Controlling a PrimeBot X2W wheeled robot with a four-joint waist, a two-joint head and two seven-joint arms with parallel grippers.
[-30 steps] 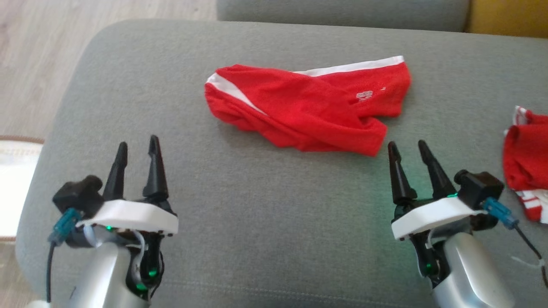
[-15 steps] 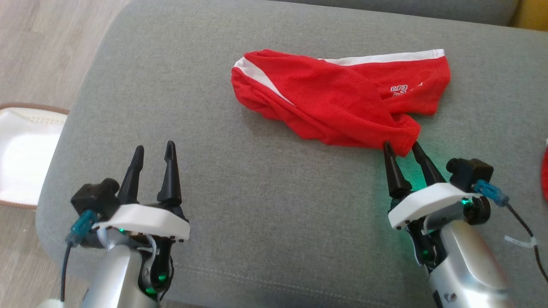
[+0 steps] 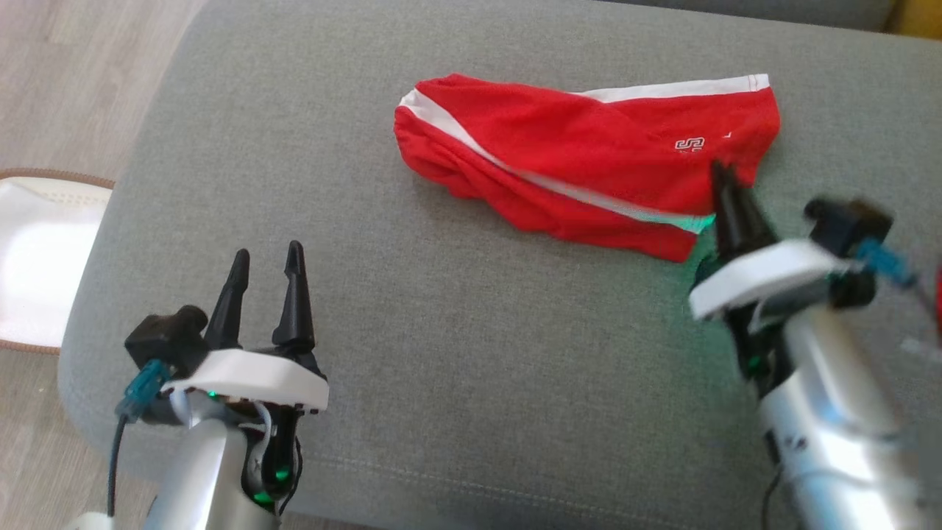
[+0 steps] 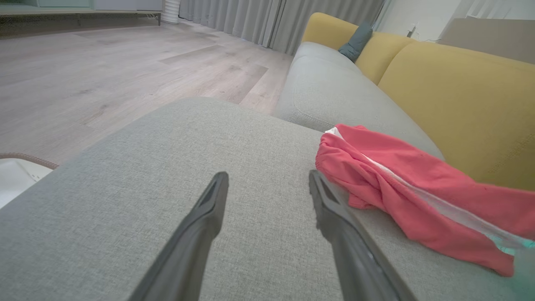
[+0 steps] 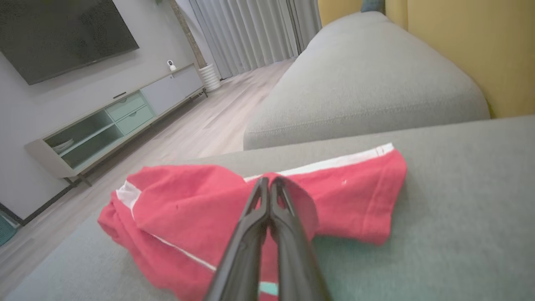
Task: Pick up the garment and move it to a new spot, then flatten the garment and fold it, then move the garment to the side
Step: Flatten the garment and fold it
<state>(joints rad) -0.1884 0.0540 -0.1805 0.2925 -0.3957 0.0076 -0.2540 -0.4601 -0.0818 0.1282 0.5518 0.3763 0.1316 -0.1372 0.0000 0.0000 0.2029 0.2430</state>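
The garment (image 3: 581,162) is a pair of red shorts w/ a white side stripe and a small white logo. It lies bunched and partly folded on the far half of the grey cushion (image 3: 441,331), long axis running across the head view, waistband end toward the robot's left, logo end toward its right. A white stripe also runs along its far edge. The right gripper (image 3: 725,180) is at the logo end, blurred in the head view. In the right wrist view its two fingers are pressed together, and a small peak of red fabric is pinched between the tips; the rest of the garment rests on the cushion. A green glow from the gripper falls on the fabric and the cushion just below the grip pt. The left gripper (image 3: 266,258) sits over the near left part of the cushion, well apart from the garment, fingers spread w/ bare cushion showing between them, touching nothing. Beyond the cushion's left edge is a pale wood floor (image 3: 66,73), where a white item w/ a brown rim (image 3: 37,258) lies; its type cannot be told. Behind the garment, the left wrist view shows a second grey seat (image 4: 317,88) and a yellow backrest (image 4: 459,96). The right wrist view shows a wall TV (image 5: 62,33), a low cabinet (image 5: 117,121) and grey curtains (image 5: 250,29).
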